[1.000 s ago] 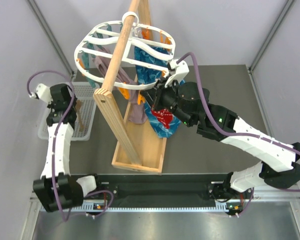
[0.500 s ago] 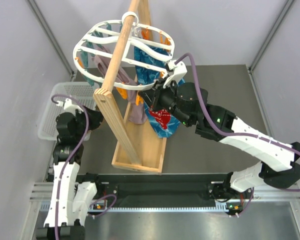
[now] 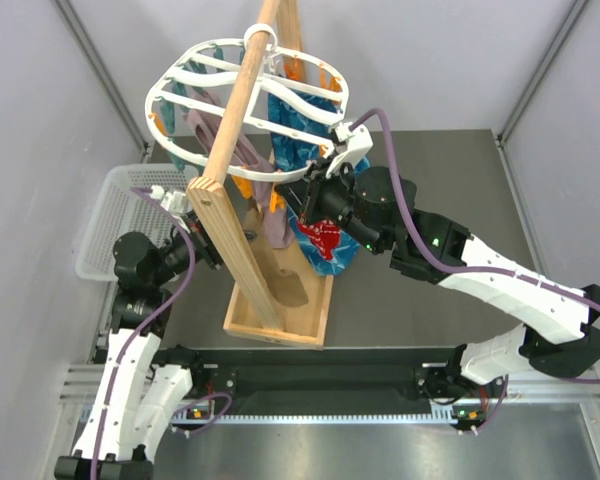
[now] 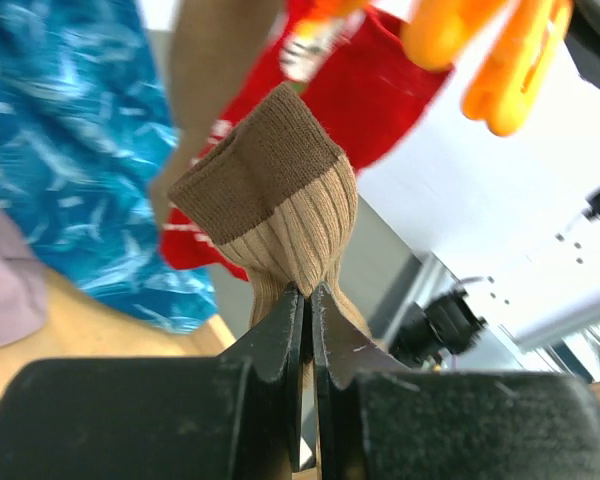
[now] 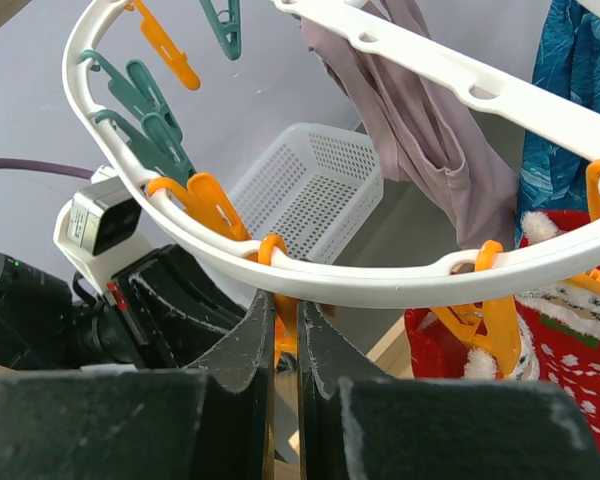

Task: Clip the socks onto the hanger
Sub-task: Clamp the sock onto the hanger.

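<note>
Beneath the hanger [image 5: 400, 285] | left gripper [image 4: 307, 300] clamped tight on tan sock [image 4: 270, 190], not yet clipped | right gripper [image 5: 285, 300] pinching orange peg [image 5: 285, 330] | mauve sock [image 5: 430, 150], red sock [image 5: 570, 370] already hanging.

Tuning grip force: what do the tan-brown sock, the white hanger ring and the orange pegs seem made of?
The tan-brown ribbed sock: soft matte knit fabric; ribs and a darker cuff show, and it bunches where pinched. The white oval hanger ring: apparently moulded hard plastic, smooth, faintly glossy, with rounded edges. The orange clothes peg: likely the same plastic, shiny.
</note>
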`<state>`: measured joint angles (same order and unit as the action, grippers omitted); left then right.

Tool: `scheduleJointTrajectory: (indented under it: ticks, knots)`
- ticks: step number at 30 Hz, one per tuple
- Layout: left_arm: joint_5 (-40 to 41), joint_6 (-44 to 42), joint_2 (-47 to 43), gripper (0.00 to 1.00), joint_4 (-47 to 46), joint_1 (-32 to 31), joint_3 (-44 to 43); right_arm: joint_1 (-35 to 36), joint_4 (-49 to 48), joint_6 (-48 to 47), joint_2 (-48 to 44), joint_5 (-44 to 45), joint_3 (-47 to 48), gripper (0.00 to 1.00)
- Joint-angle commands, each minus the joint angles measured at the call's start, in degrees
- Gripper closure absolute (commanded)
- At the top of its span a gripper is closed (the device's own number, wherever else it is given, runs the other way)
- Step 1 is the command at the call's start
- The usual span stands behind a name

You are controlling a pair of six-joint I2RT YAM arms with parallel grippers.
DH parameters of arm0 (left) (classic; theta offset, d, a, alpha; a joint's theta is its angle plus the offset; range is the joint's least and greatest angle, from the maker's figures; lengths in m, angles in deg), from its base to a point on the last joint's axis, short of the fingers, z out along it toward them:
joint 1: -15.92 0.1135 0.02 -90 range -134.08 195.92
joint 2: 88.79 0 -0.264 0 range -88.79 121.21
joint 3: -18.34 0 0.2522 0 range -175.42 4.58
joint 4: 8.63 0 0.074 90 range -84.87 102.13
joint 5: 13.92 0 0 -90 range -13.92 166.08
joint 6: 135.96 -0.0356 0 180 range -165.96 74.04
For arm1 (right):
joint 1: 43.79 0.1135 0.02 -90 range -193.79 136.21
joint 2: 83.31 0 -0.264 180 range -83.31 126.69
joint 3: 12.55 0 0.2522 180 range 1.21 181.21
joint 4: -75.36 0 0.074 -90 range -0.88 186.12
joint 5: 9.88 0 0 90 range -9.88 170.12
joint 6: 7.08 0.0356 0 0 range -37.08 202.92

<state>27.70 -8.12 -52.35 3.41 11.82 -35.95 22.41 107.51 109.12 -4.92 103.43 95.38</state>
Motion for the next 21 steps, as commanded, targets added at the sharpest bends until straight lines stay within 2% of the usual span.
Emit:
scheduleJointTrajectory:
  ticks: [1, 10, 21]
  knots:
    - [-3.0, -0.7, 0.6, 1.0, -5.2, -4.0, -2.4, -2.0, 3.7, -1.6, 1.8, 1.1, -1.0, 1.0]
    - [1.4, -5.3, 2.7, 1.0, -3.6, -14.2, -4.0, -2.0, 3.7, -1.3, 2.2, 1.4, -1.3, 1.0]
    - [5.2, -7.6, 2.7, 1.0, -2.3, -16.8, -5.1, -2.1, 4.4, -2.0, 2.6, 2.3, -1.4, 1.0]
